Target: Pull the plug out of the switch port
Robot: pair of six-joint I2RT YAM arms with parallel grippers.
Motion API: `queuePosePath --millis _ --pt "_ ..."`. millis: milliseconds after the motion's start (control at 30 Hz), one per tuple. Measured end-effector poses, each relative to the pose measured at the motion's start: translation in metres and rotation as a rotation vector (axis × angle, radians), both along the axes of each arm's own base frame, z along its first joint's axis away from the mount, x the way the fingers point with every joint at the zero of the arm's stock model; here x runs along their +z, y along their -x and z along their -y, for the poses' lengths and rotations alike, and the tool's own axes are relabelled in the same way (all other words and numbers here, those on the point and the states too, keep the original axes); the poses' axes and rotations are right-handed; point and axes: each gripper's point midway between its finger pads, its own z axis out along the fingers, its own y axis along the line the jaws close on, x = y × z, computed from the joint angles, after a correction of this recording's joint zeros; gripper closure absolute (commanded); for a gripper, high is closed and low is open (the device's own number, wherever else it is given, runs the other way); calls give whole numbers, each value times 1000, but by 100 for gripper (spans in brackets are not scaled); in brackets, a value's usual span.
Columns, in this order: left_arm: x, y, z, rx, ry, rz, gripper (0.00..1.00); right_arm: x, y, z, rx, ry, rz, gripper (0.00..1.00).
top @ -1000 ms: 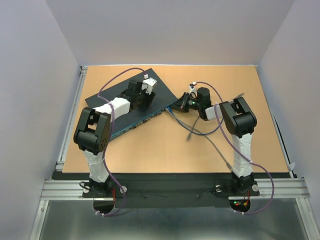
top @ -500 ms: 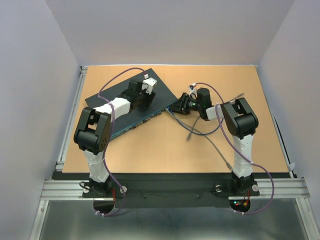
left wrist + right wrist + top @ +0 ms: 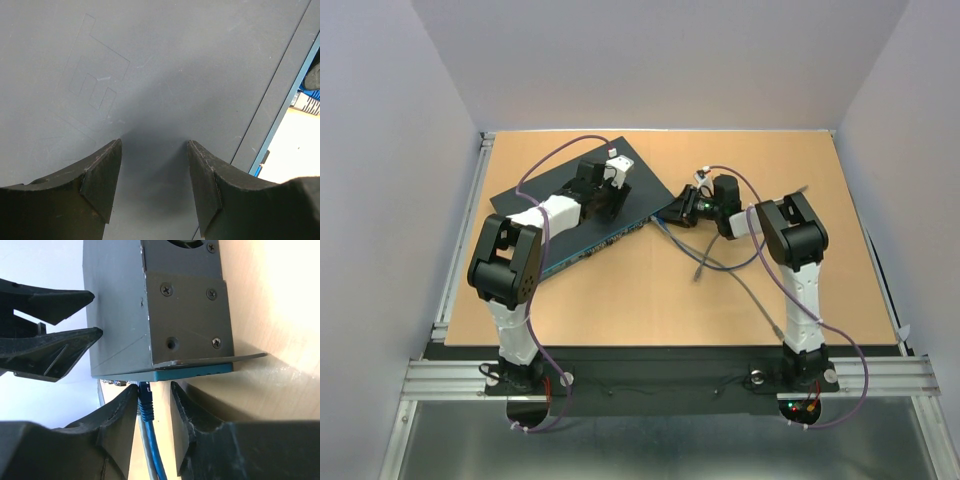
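**Tan tabletop: plug straddled at the switch's corner**

Tan board, walled in pale grey, forms the table [image 3: 620, 300]. The switch [image 3: 640, 185] is laid flat and askew on the far left half, its bluish port edge [image 3: 192, 371] turned toward the arms. At its right-hand corner a blue plug [image 3: 145, 397] is seated in a port, and its blue cable [image 3: 152, 455] is trailed back toward the right arm. The plug is straddled by the right gripper [image 3: 154, 387]. The fingers are parted only narrowly, one close against the plug and a slit of light seen at the other, so no clamp is shown. The left gripper [image 3: 154, 145] is lowered to the switch's dark top face with its fingers spread and nothing gripped. Whether the tips touch cannot be told.
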Motion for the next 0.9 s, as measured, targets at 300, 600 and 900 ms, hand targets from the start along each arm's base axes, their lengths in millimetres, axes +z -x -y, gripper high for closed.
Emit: queuePosePath --millis 300,600,900 --pt "0 0 0 0 0 0 34 3 -1 -2 11 -44 -14 94" --pt "0 0 0 0 0 0 34 4 -1 -1 4 -53 -3 99" --pt "0 0 0 -2 0 0 34 3 6 2 -23 -33 22 99"
